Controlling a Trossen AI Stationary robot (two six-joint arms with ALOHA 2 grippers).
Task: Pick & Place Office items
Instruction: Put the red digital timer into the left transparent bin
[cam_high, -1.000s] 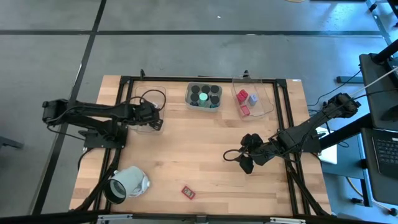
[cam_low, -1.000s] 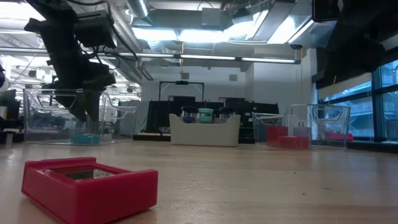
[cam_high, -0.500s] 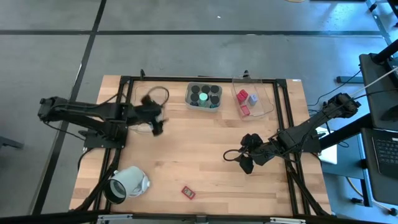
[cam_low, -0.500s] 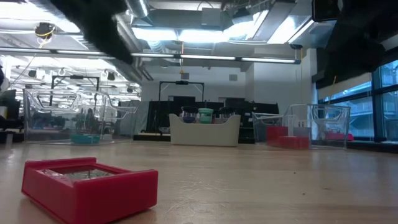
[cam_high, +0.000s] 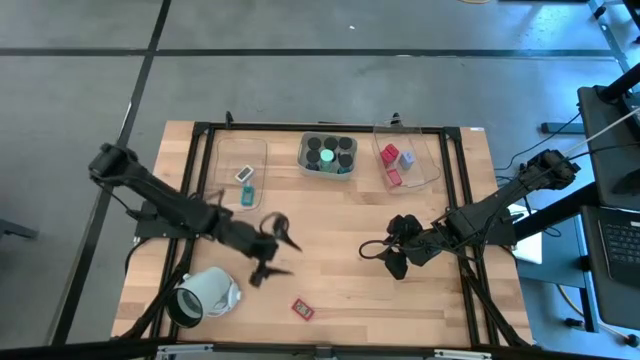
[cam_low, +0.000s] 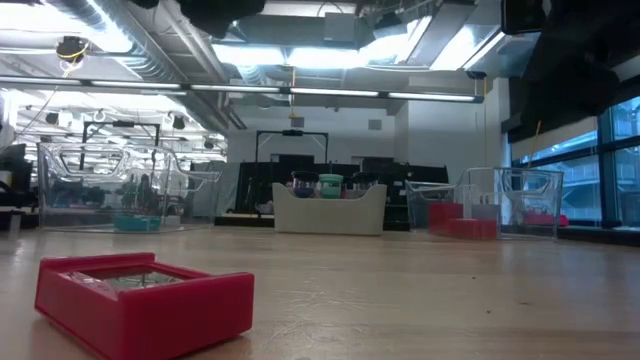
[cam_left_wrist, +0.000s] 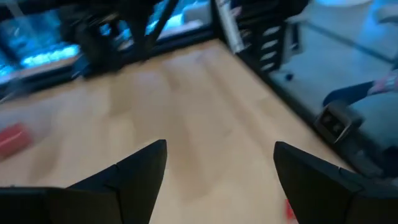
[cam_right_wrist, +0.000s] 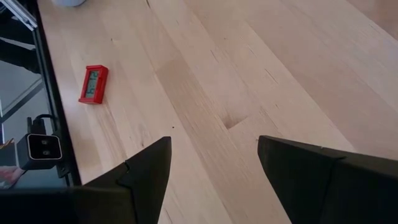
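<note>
A red flat rectangle (cam_high: 302, 308) lies flat on the bare table near its front edge; the low view shows it close up (cam_low: 140, 300), and it also appears in the right wrist view (cam_right_wrist: 93, 84). My left gripper (cam_high: 278, 250) hovers open just behind and to the left of it, with nothing between its fingers (cam_left_wrist: 221, 146). My right gripper (cam_high: 392, 250) hangs open above the table's right half, also holding nothing (cam_right_wrist: 214, 140). A teal piece (cam_high: 246, 195) and a white piece (cam_high: 245, 175) lie in the left clear tray (cam_high: 225, 160).
A tray of black cylinders (cam_high: 328, 155) stands at the back centre. To its right, a clear tray (cam_high: 425, 165) holds red blocks and a pale blue cube. A large pale hollow cylinder (cam_high: 205, 295) lies at the front left. Bare wood spreads between the two grippers.
My left gripper has swung away from the left clear tray toward the table's near edge and its middle, rolling as it went. It now hangs near the red rectangle. The teal piece stays in the tray. My right arm has kept still.
</note>
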